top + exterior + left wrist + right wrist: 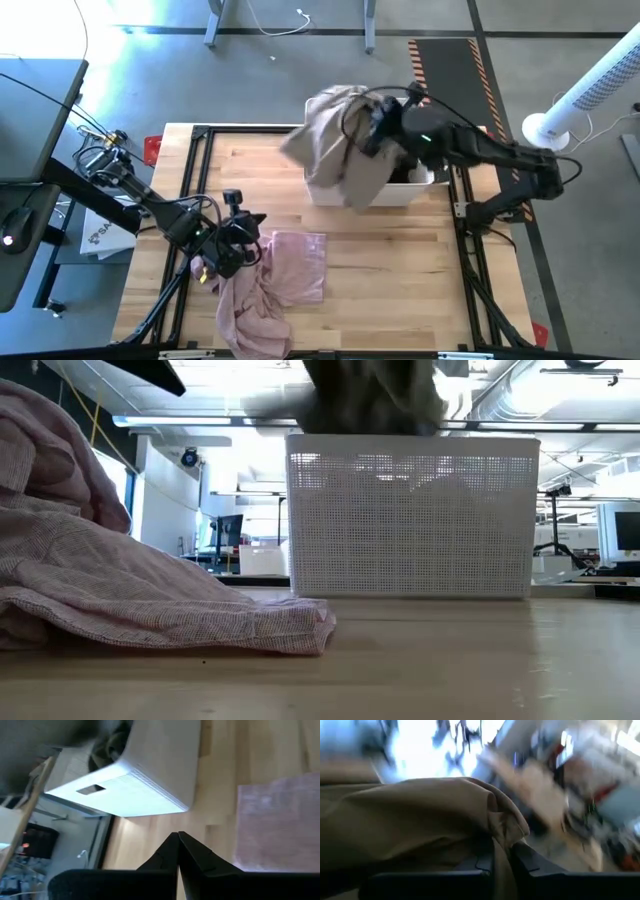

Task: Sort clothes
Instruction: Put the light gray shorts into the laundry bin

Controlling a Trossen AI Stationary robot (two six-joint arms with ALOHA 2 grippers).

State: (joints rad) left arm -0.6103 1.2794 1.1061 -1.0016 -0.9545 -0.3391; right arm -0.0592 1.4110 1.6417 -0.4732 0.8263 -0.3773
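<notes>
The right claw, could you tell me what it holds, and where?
The right claw is shut on a bunched fold of the beige garment, lifted over the basket. The left claw holds nothing.

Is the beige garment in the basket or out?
Out: the right claw holds the beige garment lifted above the basket.

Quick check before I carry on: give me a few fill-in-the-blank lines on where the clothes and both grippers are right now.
1. The right gripper holds the ____ garment above the basket.
2. The pink garment lies on the ____.
3. The left gripper has its fingers ____.
4. The basket is ____ in colour.

Missing words: beige; table; shut; white
</notes>
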